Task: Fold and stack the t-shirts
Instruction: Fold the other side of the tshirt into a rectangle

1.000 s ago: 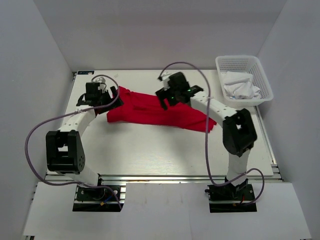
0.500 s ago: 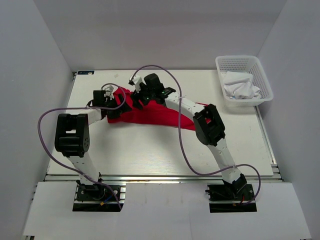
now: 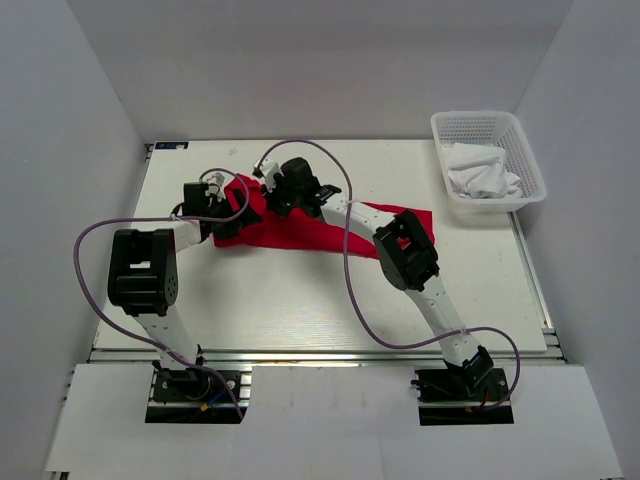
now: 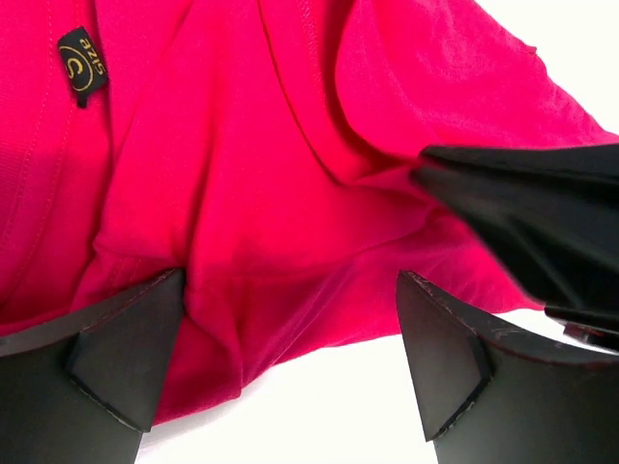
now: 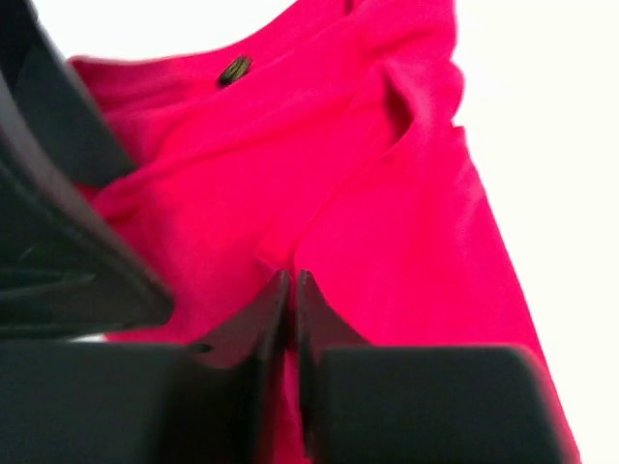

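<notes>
One bright red t-shirt [image 3: 310, 228] lies crumpled in a long band across the back middle of the table. My left gripper [image 3: 220, 200] is at its left end, open, low over the shirt's hem [image 4: 242, 174], with its fingers [image 4: 126, 358] astride the edge and nothing pinched. My right gripper [image 3: 272, 193] is just to the right of it, shut on a raised fold of the t-shirt [image 5: 387, 193] with the jaws almost touching [image 5: 292, 280]. A small black size label [image 5: 234, 70] shows beyond. The right gripper's finger [image 4: 522, 213] shows dark in the left wrist view.
A white mesh basket [image 3: 530, 172] holding crumpled white cloth [image 3: 482, 172] stands at the back right corner. White walls close in the table [image 3: 300, 300] on three sides. Both arms' cables loop above the table surface.
My right arm has swept left along the shirt from its middle to its left end and its gripper has shut there. The left gripper stayed open at the shirt's left end.
</notes>
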You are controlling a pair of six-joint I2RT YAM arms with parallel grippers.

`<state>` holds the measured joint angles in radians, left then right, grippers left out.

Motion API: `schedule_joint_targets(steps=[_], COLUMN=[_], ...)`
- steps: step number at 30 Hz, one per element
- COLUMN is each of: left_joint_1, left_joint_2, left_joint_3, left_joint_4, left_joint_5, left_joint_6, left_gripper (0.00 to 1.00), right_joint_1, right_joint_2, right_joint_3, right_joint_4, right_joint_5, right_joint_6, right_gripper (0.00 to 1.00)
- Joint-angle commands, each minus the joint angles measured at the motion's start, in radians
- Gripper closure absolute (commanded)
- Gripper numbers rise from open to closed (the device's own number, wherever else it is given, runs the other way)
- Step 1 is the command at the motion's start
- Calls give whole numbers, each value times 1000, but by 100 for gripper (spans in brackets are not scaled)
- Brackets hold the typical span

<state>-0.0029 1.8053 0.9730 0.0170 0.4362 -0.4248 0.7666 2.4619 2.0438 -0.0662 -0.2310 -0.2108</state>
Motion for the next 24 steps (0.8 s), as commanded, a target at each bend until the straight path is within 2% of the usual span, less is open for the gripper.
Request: schedule_joint_targets(steps=[1,2,15,18,22,24], left_joint_1=[18,18,27,27,27,27], left_joint_2=[-35,-44,-54,-54,-64,-64], left_joint_3=[-22,-22,-22,-22,-13,-13], left_joint_4=[-32,-32,-60,-60,-78,-78], left_joint_5=[-4,-4,-31,-31,-31,-42], left_joint_6=[6,6,15,24,24,24], left_gripper=[0,0,0,0,0,0], right_joint_1=[4,3,-38,-52,-70,-79], right_joint_2=[-37,-37,-30,-27,-11,-18], right_joint_3=[-13,-16,-33,-34,-19,-27], right_joint_4=[131,149,100,94,68,68], right_joint_5=[90,108,387,389,475,457], right_joint_6=[34,63,194,238,289,304], right_gripper=[95,100,100,100,100,100])
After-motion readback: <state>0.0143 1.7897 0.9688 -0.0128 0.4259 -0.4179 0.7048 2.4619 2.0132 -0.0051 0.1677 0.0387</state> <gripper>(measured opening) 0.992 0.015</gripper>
